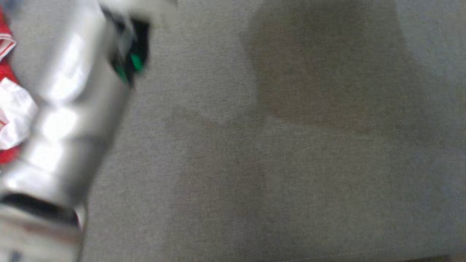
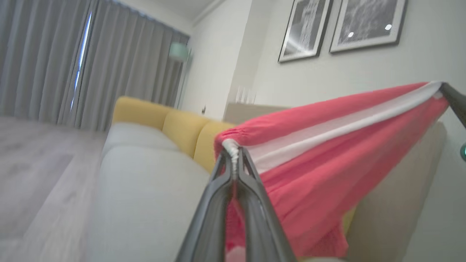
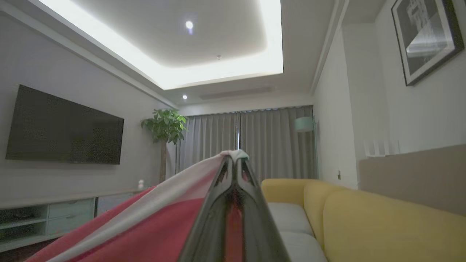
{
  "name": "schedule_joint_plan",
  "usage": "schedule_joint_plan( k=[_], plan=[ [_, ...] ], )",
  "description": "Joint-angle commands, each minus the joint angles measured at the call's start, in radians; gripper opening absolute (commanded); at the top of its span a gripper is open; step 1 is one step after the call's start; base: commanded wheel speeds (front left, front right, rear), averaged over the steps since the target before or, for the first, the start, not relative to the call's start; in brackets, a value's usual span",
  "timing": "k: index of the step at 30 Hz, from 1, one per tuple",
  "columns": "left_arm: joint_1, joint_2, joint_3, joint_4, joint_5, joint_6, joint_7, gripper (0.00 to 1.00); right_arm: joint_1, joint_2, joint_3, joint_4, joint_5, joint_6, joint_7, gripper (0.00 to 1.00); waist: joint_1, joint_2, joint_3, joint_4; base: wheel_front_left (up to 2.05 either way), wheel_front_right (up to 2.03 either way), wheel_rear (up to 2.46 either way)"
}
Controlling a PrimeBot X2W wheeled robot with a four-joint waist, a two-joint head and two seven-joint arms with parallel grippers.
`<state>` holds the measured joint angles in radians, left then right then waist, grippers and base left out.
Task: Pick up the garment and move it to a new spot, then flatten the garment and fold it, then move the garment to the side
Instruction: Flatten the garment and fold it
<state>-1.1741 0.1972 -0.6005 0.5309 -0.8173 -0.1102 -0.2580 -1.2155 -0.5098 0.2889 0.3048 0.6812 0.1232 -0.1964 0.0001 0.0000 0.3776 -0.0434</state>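
Observation:
The garment [image 2: 327,153] is red with a white band. In the left wrist view it hangs stretched in the air above the sofa. My left gripper [image 2: 234,153] is shut on the gathered end of that white band. The cloth runs up to the right to a dark finger of my right gripper [image 2: 451,98]. In the right wrist view my right gripper [image 3: 236,160] is shut on the band's other end, and the garment [image 3: 153,218] falls away to the lower left. The blurred head view has a bit of another red and white garment [image 1: 5,72] at its left edge, behind a pale forearm [image 1: 69,109].
A sofa with a grey seat [image 2: 145,196] and yellow back cushions [image 3: 382,225] lies under the cloth. Its grey fabric [image 1: 291,163] spreads across the head view. A wood floor [image 2: 32,163], grey curtains [image 3: 262,142], a wall television [image 3: 65,127], a potted plant [image 3: 165,127] and a low cabinet [image 3: 47,218] stand around.

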Motion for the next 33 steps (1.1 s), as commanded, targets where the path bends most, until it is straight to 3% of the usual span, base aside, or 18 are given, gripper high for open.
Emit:
schedule_joint_plan(
  k=[1, 7, 12, 18, 22, 27, 33],
  plan=[
    [0.074, 0.025, 0.004, -0.007, 0.005, -0.010, -0.004, 0.00, 0.132, -0.019, -0.014, -0.025, 0.019, 0.008, 0.010, 0.00, -0.0001, 0.0000, -0.013, 0.022, 0.00, 0.00, 0.00],
    [0.438, 0.024, -0.136, -0.071, 0.016, -0.020, -0.004, 0.00, 0.639, -0.040, -0.060, -0.118, 0.049, 0.008, 0.090, 0.00, -0.0001, 0.0000, -0.056, 0.056, 0.00, 0.00, 0.00],
    [0.705, 0.057, -0.173, -0.156, 0.061, -0.020, -0.004, 0.00, 1.015, -0.011, -0.161, -0.265, 0.065, 0.008, 0.168, 0.00, -0.0001, 0.0000, -0.108, 0.048, 0.00, 0.00, 0.00],
    [0.942, 0.096, -0.166, -0.210, 0.122, -0.015, -0.004, 0.00, 1.331, 0.027, -0.257, -0.470, 0.082, 0.008, 0.286, 0.00, -0.0001, 0.0000, -0.166, 0.031, 0.00, 0.00, 0.00],
    [1.093, 0.139, -0.174, -0.279, 0.091, -0.001, 0.002, 0.00, 1.534, 0.052, -0.359, -0.635, 0.071, 0.008, 0.372, 0.00, -0.0001, 0.0000, -0.212, 0.024, 0.00, 0.00, 0.00],
    [1.167, 0.176, -0.132, -0.463, 0.008, 0.029, 0.033, 0.00, 1.591, 0.140, -0.493, -0.783, 0.009, 0.008, 0.425, 0.00, -0.0001, 0.0000, -0.241, 0.031, 0.00, 0.00, 0.00],
    [1.071, 0.107, -0.076, -0.573, -0.152, 0.029, 0.130, 0.00, 1.378, 0.203, -0.481, -0.701, -0.060, 0.008, 0.461, 0.00, -0.0001, 0.0000, -0.210, 0.082, 0.00, 0.00, 0.00]
  ],
)
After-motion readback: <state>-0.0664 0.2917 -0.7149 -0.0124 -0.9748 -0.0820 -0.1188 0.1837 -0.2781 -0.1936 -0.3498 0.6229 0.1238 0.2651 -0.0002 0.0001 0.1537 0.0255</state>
